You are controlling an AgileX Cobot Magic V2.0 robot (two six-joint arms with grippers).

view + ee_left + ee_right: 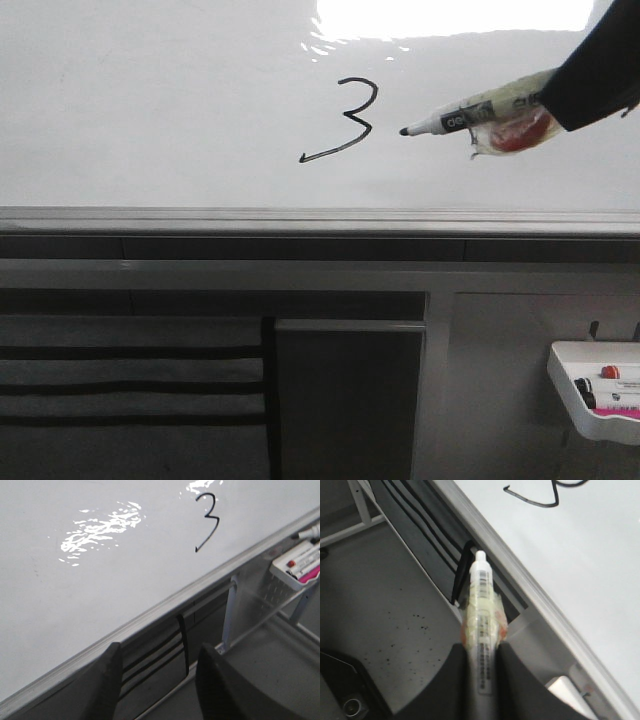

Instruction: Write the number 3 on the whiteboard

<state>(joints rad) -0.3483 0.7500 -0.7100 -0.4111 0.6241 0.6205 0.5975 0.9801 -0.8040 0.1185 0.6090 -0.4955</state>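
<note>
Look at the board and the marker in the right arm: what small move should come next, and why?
Probably draw the right tool back from the whiteboard and hold the marker clear. The number 3 already looks complete, with both curves and a hooked tail, and the marker tip sits to its right, so going nearer would risk a stray stroke.

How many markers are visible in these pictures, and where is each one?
4, possibly more hidden: one marker held by the right gripper near the number 3; three markers lying in the tray at the lower right.
</note>
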